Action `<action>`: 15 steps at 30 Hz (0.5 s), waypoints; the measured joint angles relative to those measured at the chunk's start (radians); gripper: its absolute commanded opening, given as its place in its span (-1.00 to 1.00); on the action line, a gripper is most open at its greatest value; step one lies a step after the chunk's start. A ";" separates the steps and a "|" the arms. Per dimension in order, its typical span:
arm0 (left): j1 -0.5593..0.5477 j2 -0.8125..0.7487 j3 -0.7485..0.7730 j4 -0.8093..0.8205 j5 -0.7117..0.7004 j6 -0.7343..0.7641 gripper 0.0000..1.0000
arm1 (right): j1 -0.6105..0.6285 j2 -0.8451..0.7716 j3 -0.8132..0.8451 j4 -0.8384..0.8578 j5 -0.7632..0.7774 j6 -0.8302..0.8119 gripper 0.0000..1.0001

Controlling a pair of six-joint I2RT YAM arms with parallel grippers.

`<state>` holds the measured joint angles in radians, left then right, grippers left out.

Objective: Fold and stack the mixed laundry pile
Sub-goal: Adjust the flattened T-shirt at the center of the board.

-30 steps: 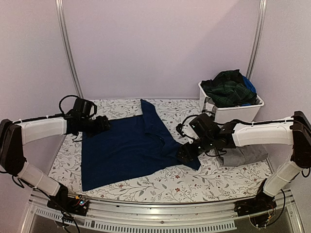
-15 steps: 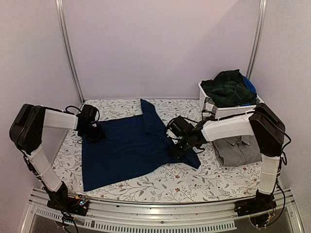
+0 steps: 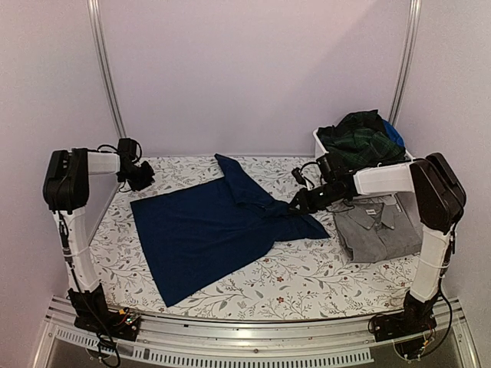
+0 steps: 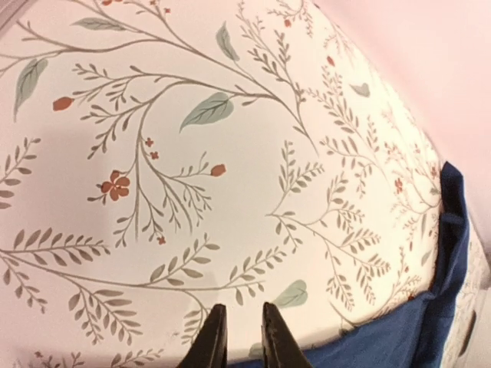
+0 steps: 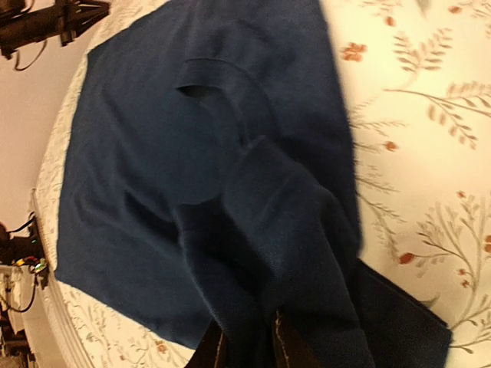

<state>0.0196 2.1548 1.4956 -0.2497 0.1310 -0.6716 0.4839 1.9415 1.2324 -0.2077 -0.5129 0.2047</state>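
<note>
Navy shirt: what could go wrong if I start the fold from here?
1. The right gripper pinches a bunched wad of the navy shirt, so a pull may drag several layers and crease the fold.
2. The left gripper has its tips almost together over bare floral tablecloth, with the shirt edge beside them. It may hold nothing, and the shirt could swing one-sided.

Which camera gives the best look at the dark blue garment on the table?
The top external view: the whole navy garment shows there, spread on the floral cloth. The right wrist view shows bunched folds close up and much of the flat body beyond; the left wrist view just a strip of its edge.
</note>
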 measured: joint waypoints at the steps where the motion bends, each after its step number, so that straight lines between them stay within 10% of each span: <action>1: 0.003 -0.011 0.001 -0.002 0.012 0.011 -0.15 | 0.004 -0.006 0.001 0.008 -0.037 0.006 -0.83; 5: -0.025 -0.136 -0.073 -0.015 -0.001 0.062 0.32 | 0.026 -0.027 0.005 0.030 -0.140 0.033 -1.00; 15: -0.194 -0.399 -0.438 -0.072 -0.169 -0.017 0.49 | 0.031 -0.163 -0.066 0.064 -0.183 0.063 -1.00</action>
<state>-0.1745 1.7557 1.0580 -0.3214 -0.0376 -0.6884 0.5144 1.7790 1.1660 -0.1440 -0.6960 0.2672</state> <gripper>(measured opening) 0.716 0.022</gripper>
